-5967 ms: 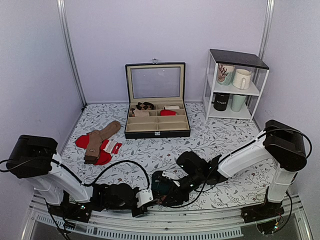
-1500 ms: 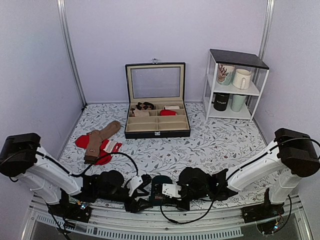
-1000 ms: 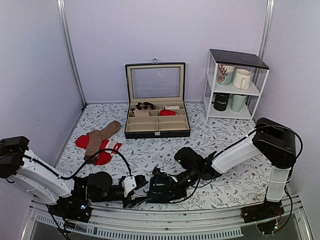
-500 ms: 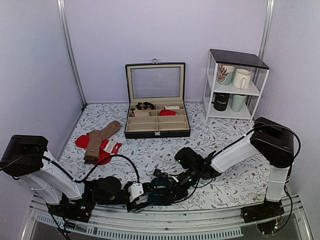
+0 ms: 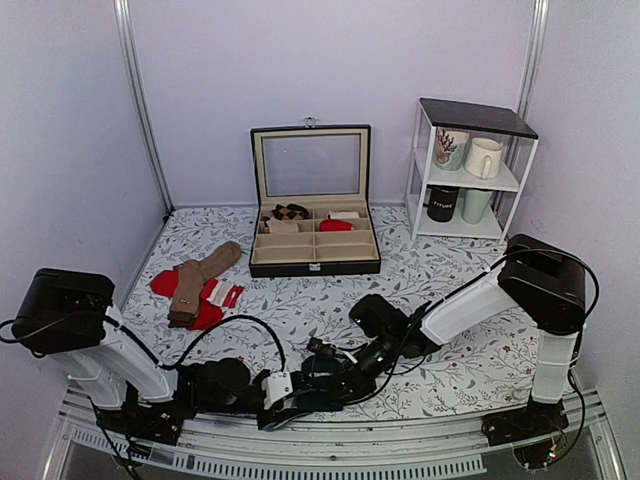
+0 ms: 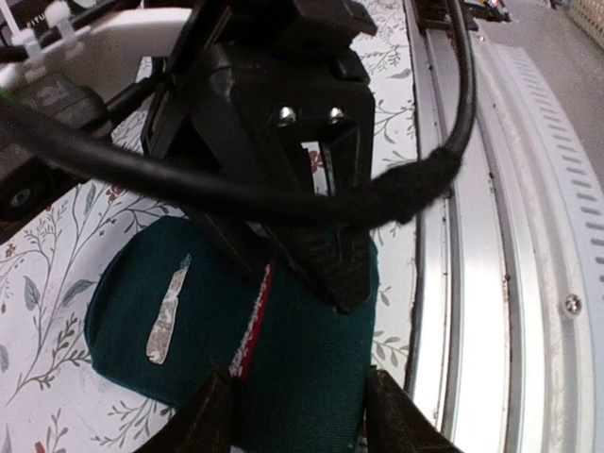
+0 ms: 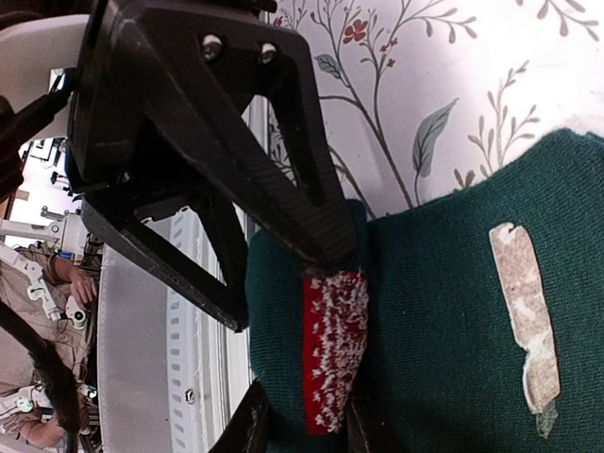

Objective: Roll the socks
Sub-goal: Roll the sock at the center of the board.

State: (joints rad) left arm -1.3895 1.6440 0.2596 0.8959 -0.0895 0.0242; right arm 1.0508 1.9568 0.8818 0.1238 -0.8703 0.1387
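Progress looks well along: at the near edge of the bench [image 5: 450, 285] the socks [image 6: 189, 349] sit as a compact dark teal bundle between our two arms, not laid out flat. Our left tool [image 6: 297, 420] straddles the bundle with its jaws partway apart; we cannot tell whether they press it. Our right tool [image 7: 307, 427] is pinched nearly closed on a fold showing a red-and-white patterned strip. We judge the final tuck is left to do. A pale scrap clings to the knit. Farther back lie tan socks [image 5: 200, 278] over red socks [image 5: 163, 283], then an open box [image 5: 314, 245].
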